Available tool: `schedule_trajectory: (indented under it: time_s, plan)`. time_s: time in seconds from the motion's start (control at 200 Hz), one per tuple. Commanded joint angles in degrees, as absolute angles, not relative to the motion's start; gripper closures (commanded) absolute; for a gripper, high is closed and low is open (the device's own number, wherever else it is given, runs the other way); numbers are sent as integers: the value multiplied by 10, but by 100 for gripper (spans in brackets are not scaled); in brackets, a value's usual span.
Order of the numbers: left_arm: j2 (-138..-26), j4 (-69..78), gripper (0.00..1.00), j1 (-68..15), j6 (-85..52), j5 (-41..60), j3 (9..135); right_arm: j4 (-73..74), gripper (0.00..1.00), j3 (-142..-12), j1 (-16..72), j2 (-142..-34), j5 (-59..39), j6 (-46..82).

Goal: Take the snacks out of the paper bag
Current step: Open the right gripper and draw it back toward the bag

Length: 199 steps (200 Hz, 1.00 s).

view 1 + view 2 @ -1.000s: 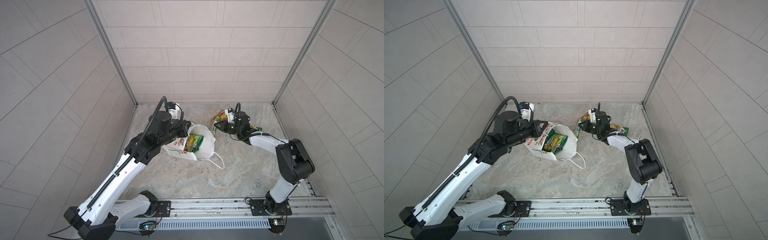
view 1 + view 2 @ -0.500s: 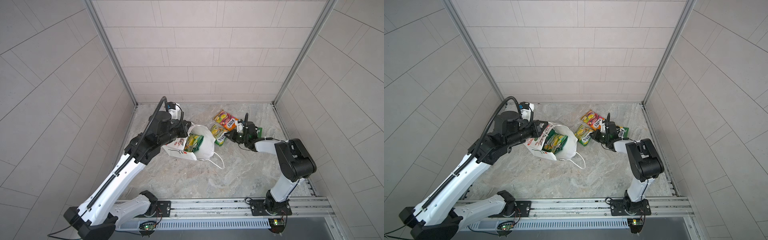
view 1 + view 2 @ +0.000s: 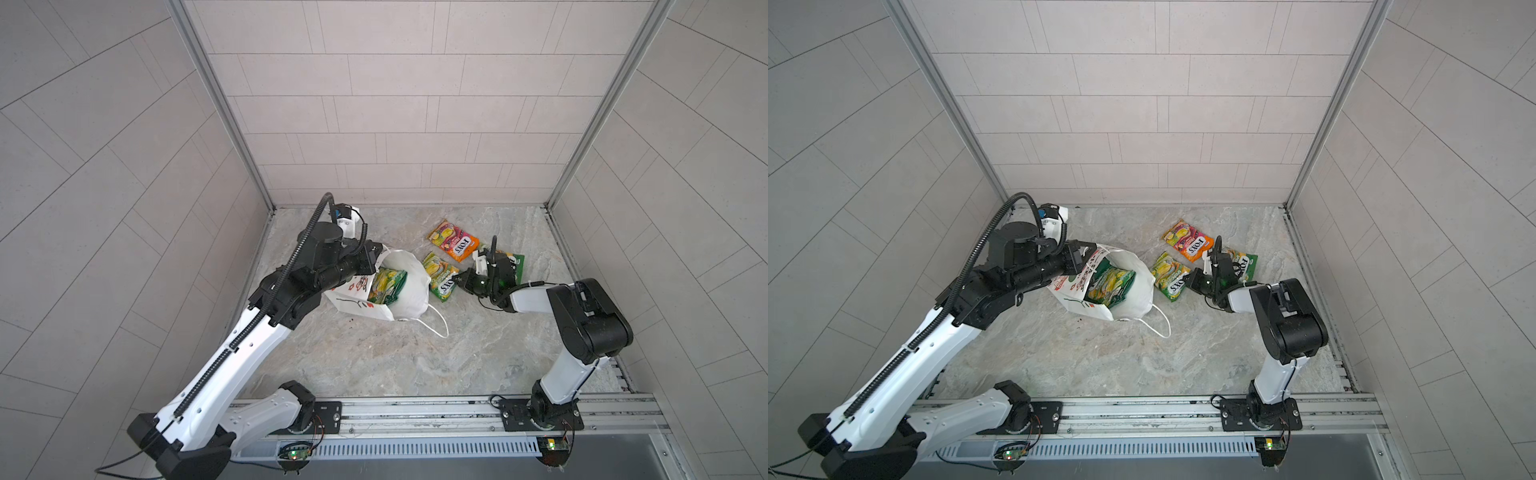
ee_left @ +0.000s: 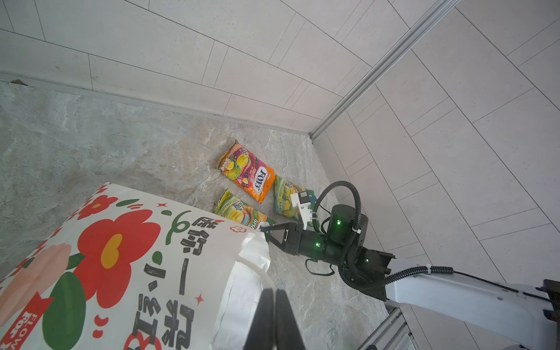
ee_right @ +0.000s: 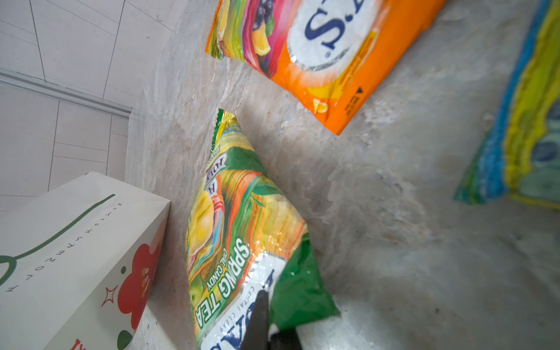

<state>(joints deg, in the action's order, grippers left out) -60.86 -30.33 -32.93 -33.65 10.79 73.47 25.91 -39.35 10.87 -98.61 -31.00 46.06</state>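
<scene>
**Q:** White paper bag (image 3: 411, 286): why is it tilted, mouth open?
**A:** The left claw (image 4: 274, 309), closed on its far-left rim, props it for access. Green-yellow packets (image 3: 386, 284) lie inside.
**Q:** And outside?
**A:** On the table (image 3: 374, 357), right of the bag: an orange packet (image 3: 454, 241), farthest; a green-yellow packet (image 3: 440, 276) at the right claw (image 3: 459, 280), grip impossible to tell; a third packet (image 3: 517, 264), rightmost.

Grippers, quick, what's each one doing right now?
Left gripper: shut, pinching the paper bag at its rim.
Right gripper: at the green-yellow packet, on its corner; gripping or not cannot be told.
</scene>
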Motion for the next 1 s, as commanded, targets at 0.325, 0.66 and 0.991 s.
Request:
schedule_trajectory:
  time_s: [0.325, 0.66, 0.991]
  plan:
    - [-603, -292, 100, -330, -335, 114, 734, 57, 27, -385, 105, -776, -203, 344]
    - [-598, -290, 100, -330, -320, 125, 727, -59, 26, -384, 116, -599, -261, 283]
    - [-593, -281, 100, -330, -315, 131, 725, -63, 27, -403, 242, -555, -268, 291]
